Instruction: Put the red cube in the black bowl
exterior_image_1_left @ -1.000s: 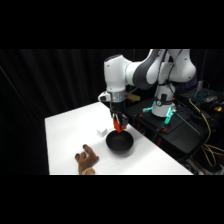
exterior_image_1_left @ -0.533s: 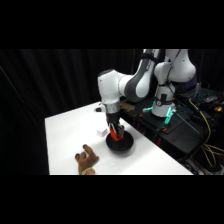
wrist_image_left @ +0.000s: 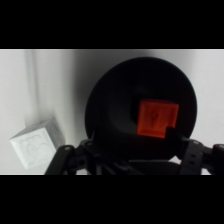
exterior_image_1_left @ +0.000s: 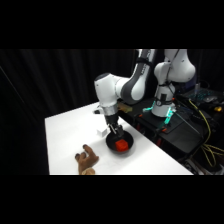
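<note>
Your claw (exterior_image_1_left: 116,131) is hanging just above the back-left rim of the black bowl (exterior_image_1_left: 120,148). It's fully open, and nothing is visibly sitting in its grip. In the wrist view only the black linkage (wrist_image_left: 135,159) is showing along the bottom edge.

The red cube (exterior_image_1_left: 121,145) is lying inside the black bowl, on its floor, apart from the claw. From the wrist camera you're looking at the red cube (wrist_image_left: 157,118) sitting right of the bowl's centre, with dark bowl (wrist_image_left: 115,95) wall all round it.

The bowl is sitting near the desk's (exterior_image_1_left: 67,135) front right edge. A white cube (wrist_image_left: 37,144) is standing on the desk just beside the bowl's rim, outside it. A brown hand-shaped object (exterior_image_1_left: 87,160) is lying at the front edge, left of the bowl and apart from it.
</note>
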